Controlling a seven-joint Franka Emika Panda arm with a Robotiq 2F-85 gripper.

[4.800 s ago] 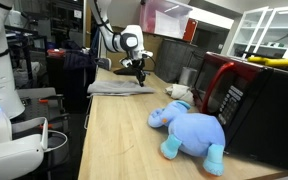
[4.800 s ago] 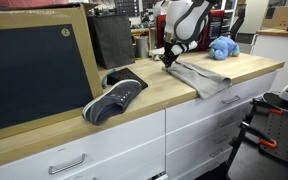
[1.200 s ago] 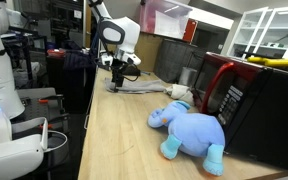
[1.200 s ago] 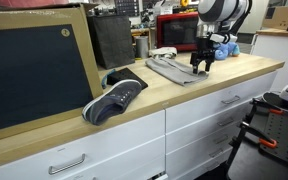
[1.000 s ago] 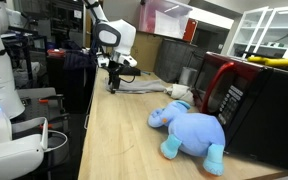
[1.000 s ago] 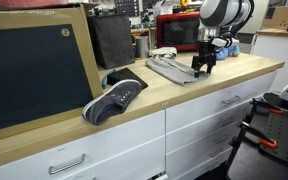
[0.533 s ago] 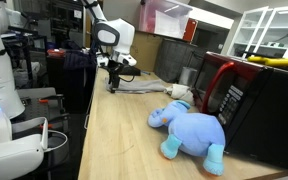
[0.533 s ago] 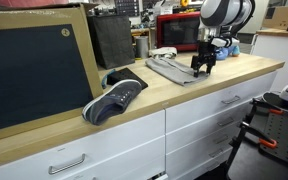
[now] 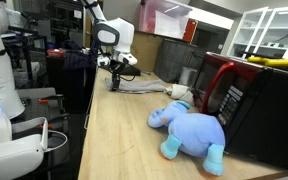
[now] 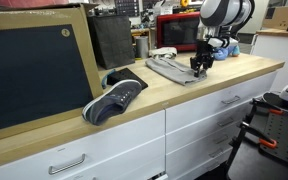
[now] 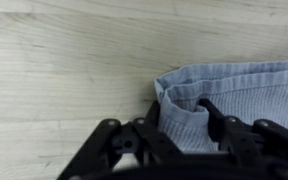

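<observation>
The tool stands narrow astride the doubled corner of the grey cloth, which lies flat on the counter and spreads toward three o'clock, probably because this thick edge offers a hold, though I cannot tell whether it pinches.

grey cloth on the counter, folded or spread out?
Folded: the grey cloth lies doubled, a turned-over edge showing beside the gripper in the wrist view.

The gripper stands at one end of the grey cloth, near the front edge of the table. A dark shoe lies well apart along that edge.
</observation>
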